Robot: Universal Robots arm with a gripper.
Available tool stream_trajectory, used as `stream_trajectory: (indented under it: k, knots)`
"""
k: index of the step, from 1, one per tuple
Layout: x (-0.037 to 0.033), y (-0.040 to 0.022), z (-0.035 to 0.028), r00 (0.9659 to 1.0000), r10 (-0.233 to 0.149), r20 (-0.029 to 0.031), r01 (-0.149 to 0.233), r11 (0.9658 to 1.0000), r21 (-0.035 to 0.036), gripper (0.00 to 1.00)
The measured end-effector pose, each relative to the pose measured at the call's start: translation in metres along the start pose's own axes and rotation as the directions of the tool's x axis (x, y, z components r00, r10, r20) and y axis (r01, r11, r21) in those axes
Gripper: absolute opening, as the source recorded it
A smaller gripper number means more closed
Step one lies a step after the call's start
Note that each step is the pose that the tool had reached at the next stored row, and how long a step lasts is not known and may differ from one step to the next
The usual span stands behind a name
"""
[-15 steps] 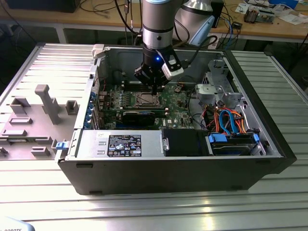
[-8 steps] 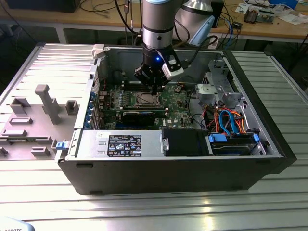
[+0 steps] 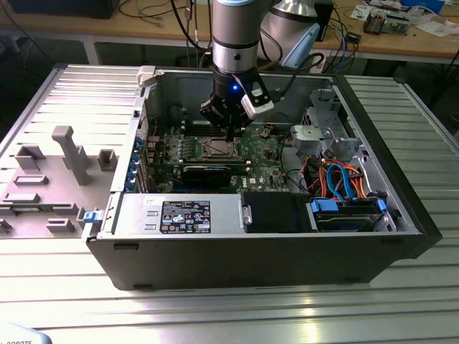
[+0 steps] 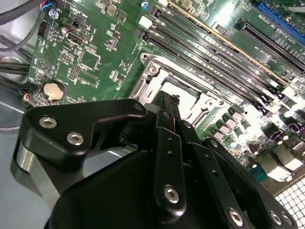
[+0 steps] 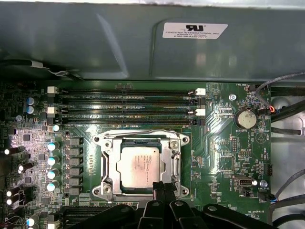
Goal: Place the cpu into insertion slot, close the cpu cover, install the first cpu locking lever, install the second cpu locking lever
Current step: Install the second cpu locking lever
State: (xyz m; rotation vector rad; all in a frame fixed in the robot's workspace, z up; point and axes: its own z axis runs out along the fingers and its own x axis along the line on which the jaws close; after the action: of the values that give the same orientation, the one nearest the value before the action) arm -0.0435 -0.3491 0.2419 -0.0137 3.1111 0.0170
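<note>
The cpu (image 5: 137, 164), a grey metal square, lies flat in the insertion slot (image 3: 217, 148) on the green board. The shiny cpu cover (image 5: 110, 164) lies down around it, so the chip shows through its window. A thin wire lever (image 5: 143, 136) runs along the frame's far edge. My gripper (image 5: 162, 187) is shut with nothing in it. Its black fingertips stand together right at the socket's near edge, just over the cover frame (image 4: 151, 78). In the exterior view the gripper (image 3: 229, 136) points straight down over the socket.
Long memory slots (image 5: 126, 102) run beside the socket, with a coin battery (image 5: 246, 118) and capacitors (image 5: 52, 160) around it. A black graphics card (image 3: 208, 172), the power supply (image 3: 179, 213), the drive cage (image 3: 326, 132) and the case walls hem the board in. A grey fixture (image 3: 64, 154) sits outside.
</note>
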Motion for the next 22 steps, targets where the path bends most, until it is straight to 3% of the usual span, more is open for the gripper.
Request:
stream_trajectory:
  k: [4, 5, 6, 7, 8, 14, 22]
  knots:
    - [0.0002, 0.0000, 0.0000, 1.0000, 0.000, -0.0012, 0.000, 1.0000, 0.0001, 0.11]
    - [0.0002, 0.0000, 0.0000, 1.0000, 0.000, -0.0063, 0.000, 1.0000, 0.0000, 0.11]
    - [0.0002, 0.0000, 0.0001, 0.9997, 0.000, -0.0256, -0.001, 1.0000, -0.0003, 0.11]
    - [0.0002, -0.0002, 0.0003, 0.9993, 0.001, -0.0380, -0.001, 1.0000, -0.0002, 0.11]
    - [0.0002, -0.0007, 0.0006, 0.9992, 0.001, -0.0405, -0.001, 1.0000, -0.0003, 0.11]
    - [0.0003, -0.0082, 0.0018, 0.9990, 0.001, -0.0450, -0.001, 1.0000, -0.0005, 0.11]
    - [0.0004, -0.0089, 0.0018, 0.9990, 0.001, -0.0452, -0.001, 1.0000, -0.0004, 0.11]
